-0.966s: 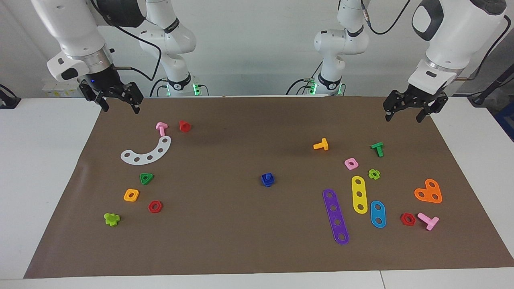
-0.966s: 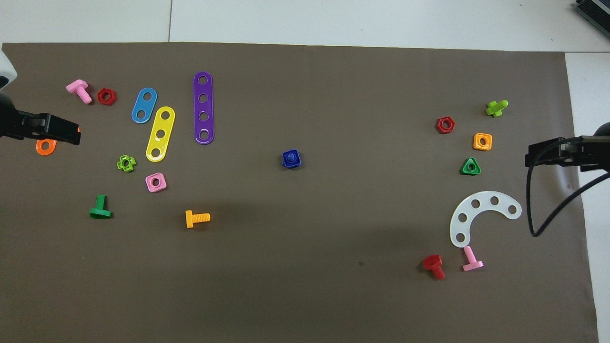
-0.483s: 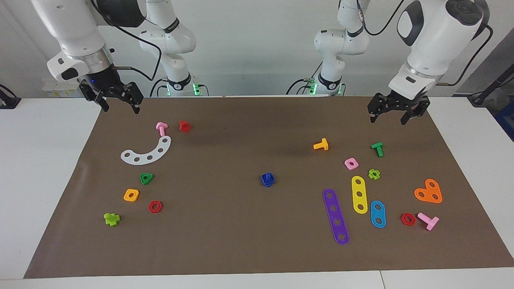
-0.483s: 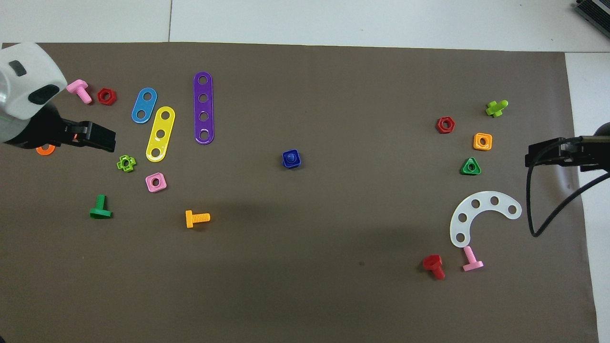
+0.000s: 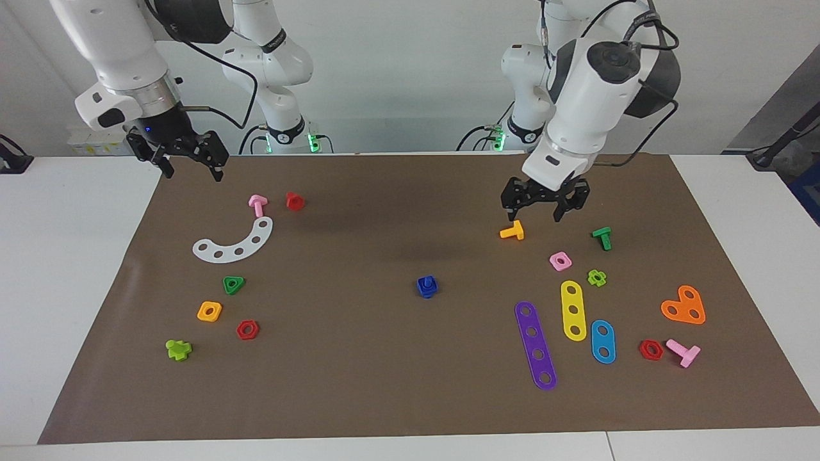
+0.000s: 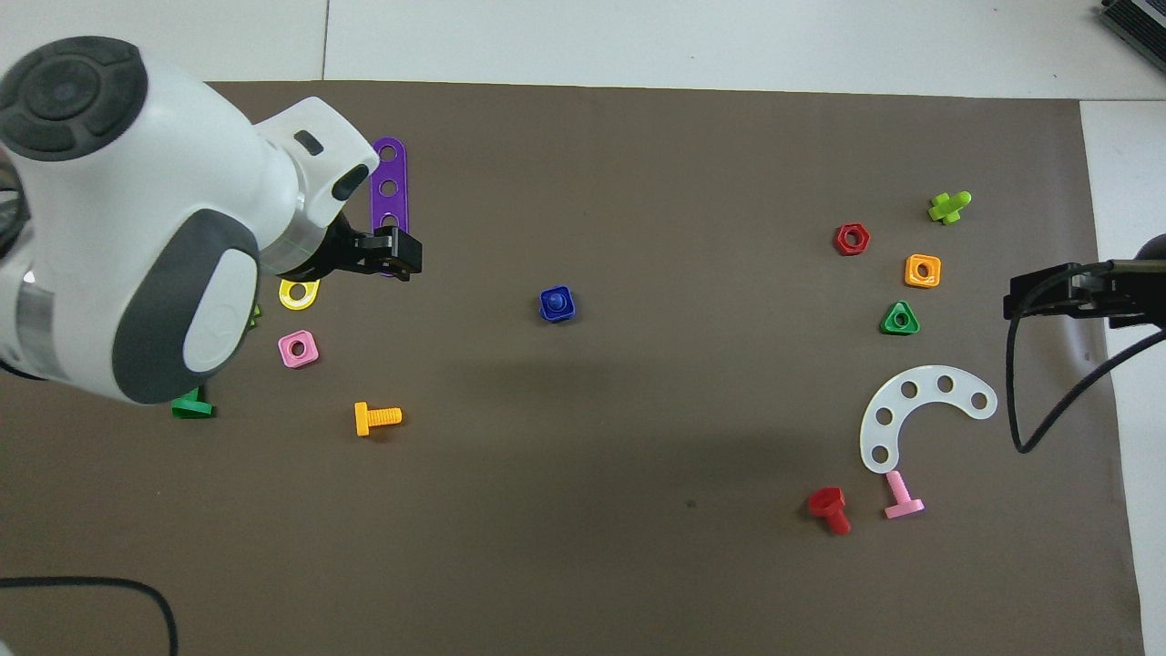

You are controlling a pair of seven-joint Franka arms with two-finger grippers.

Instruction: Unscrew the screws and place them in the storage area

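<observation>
The blue screw (image 5: 427, 285) stands upright in the middle of the brown mat (image 5: 359, 384), seated in a blue square nut; it also shows in the overhead view (image 6: 557, 303). My left gripper (image 5: 533, 214) is open and empty, up in the air over the mat by the orange bolt (image 5: 512, 231), apart from the screw. In the overhead view the left gripper (image 6: 401, 255) covers the end of the purple strip (image 6: 389, 173). My right gripper (image 5: 192, 171) is open and empty and waits over the mat's edge at the right arm's end; its tip shows in the overhead view (image 6: 1025, 301).
At the left arm's end lie a green bolt (image 5: 602, 237), pink nut (image 5: 560, 260), yellow strip (image 5: 573, 310), blue strip (image 5: 603, 341) and orange heart plate (image 5: 684, 305). At the right arm's end lie a white arc (image 5: 236, 242), pink bolt (image 5: 257, 204), red bolt (image 5: 295, 201) and several nuts.
My left arm has swung from the mat's corner inward toward the middle, and its gripper now hangs over the mat by the orange bolt. The right arm and the screw have not moved.
</observation>
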